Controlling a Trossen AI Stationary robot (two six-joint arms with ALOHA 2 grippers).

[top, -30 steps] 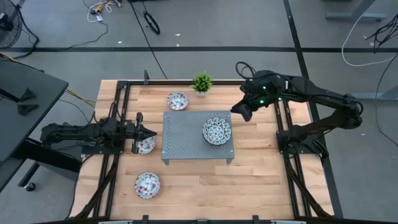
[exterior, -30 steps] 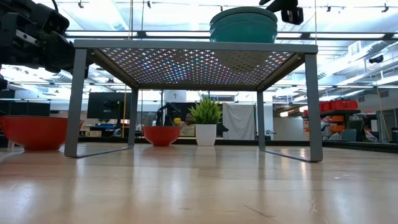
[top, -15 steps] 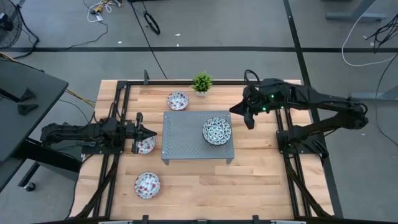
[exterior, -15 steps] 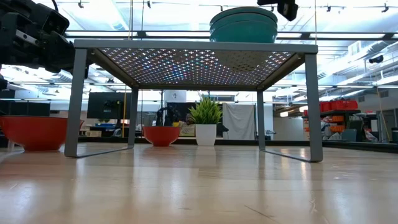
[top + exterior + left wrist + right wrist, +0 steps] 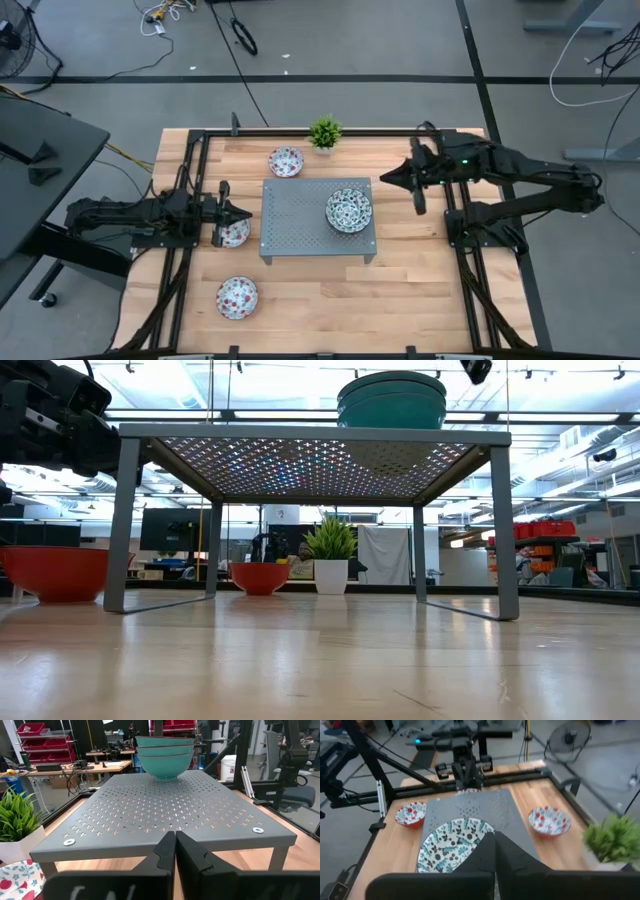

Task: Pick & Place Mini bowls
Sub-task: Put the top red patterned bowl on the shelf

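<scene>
The stack of blue-green patterned bowls (image 5: 349, 210) sat on the right part of the grey perforated rack (image 5: 300, 225) in the middle of the wooden table (image 5: 420, 290); the right gripper (image 5: 417, 190) hung above the table just right of the rack, fingers pressed together and empty. Three red-spotted bowls lay on the table: one (image 5: 286, 161) behind the rack beside the small potted plant (image 5: 325, 132), one (image 5: 237, 297) toward the front left, and one (image 5: 234, 233) at the rack's left edge; the left gripper (image 5: 232, 212) was just over that bowl's far rim, fingers pressed together, holding nothing visible.
</scene>
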